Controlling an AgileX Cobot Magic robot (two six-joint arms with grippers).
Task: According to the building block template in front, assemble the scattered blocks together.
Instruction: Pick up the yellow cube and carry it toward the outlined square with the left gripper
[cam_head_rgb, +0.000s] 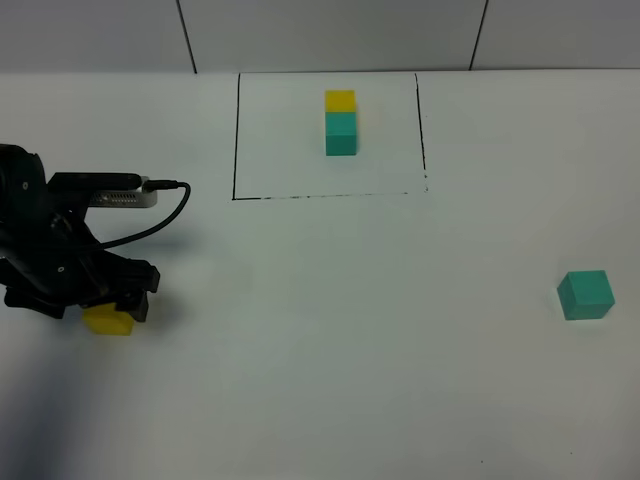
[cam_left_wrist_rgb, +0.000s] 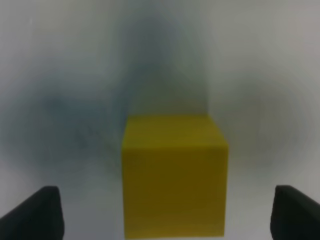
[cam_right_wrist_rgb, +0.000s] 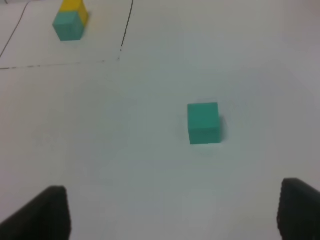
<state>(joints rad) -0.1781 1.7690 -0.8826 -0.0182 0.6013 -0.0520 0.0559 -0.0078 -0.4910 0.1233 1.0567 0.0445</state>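
The template (cam_head_rgb: 340, 120) is a yellow cube joined to a teal cube, standing inside a thin black outline at the far middle; it also shows in the right wrist view (cam_right_wrist_rgb: 70, 20). The loose yellow cube (cam_head_rgb: 107, 321) lies at the left. My left gripper (cam_head_rgb: 112, 305) is lowered over it, open. In the left wrist view the yellow cube (cam_left_wrist_rgb: 175, 175) sits between the two fingertips (cam_left_wrist_rgb: 32, 215), apart from both. The loose teal cube (cam_head_rgb: 585, 295) lies alone at the right. My right gripper (cam_right_wrist_rgb: 167, 215) is open and empty, well short of the teal cube (cam_right_wrist_rgb: 203, 122).
The white table (cam_head_rgb: 330, 340) carries only the blocks and the outline line (cam_head_rgb: 236, 140). The left arm and its cable (cam_head_rgb: 170, 215) take up the left edge. The right arm is out of the exterior view.
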